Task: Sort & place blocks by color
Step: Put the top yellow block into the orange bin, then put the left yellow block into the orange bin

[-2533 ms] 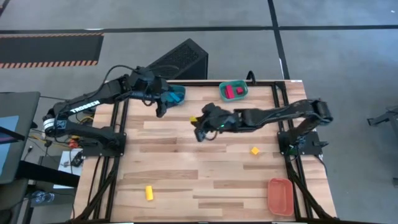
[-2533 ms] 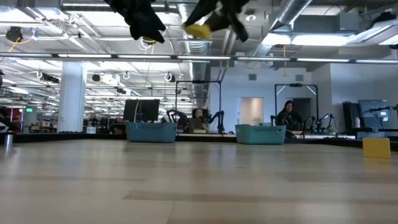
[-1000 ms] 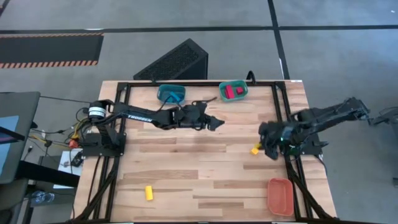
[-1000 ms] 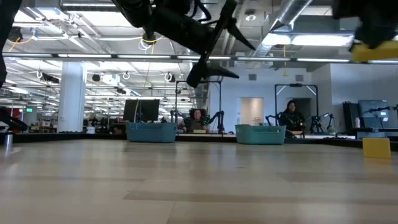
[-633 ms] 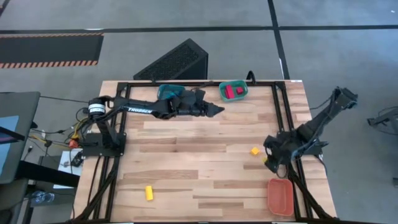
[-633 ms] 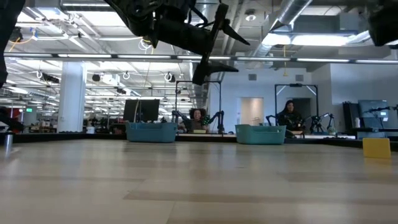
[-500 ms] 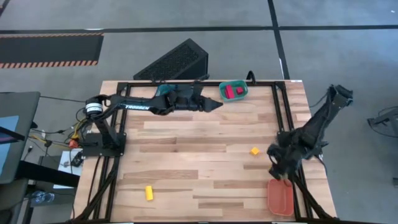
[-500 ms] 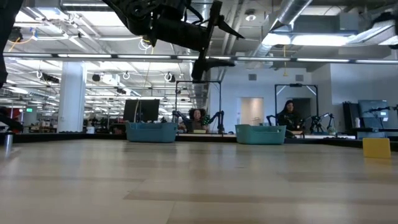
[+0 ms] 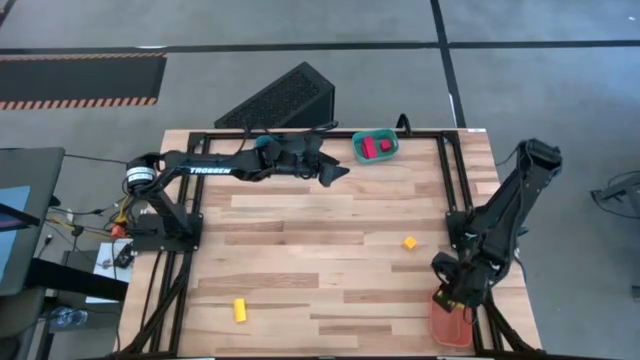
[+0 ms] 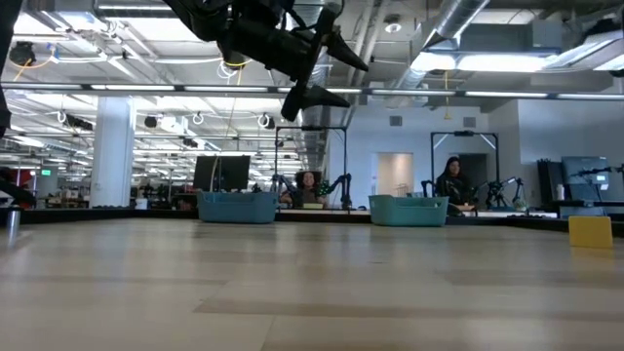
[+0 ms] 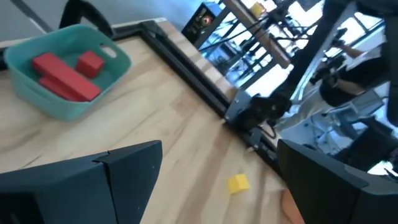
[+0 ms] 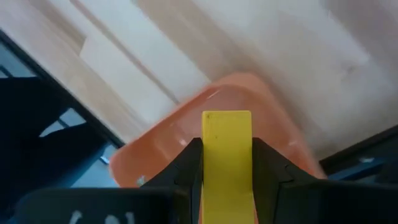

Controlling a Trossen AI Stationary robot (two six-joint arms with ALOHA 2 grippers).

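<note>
**Yellow bar poised over the orange bin**

The right gripper hangs over the orange bin at the near right corner of the surface, its fingers pinched on a yellow bar. From the right wrist view the bar points straight down at the bin's open mouth, with the orange rim showing on both sides of it, so the aim looks sound.

To do this step well, I'd say the arm should keep the bar centred over the bin's floor and not its edge, come a little lower so the block does not bounce out, and only then spread the fingers. The bin looks light and could shift if a finger knocks its wall, so a clean vertical retreat seems wise.

The left gripper waits above the far part of the surface, fingers spread wide and holding nothing, between the blue bin and the teal bin, which holds two red blocks.

Two yellow pieces lie loose on the surface: a small cube near the right arm and a short bar near the front left. By my reckoning those go into the orange bin next.
</note>
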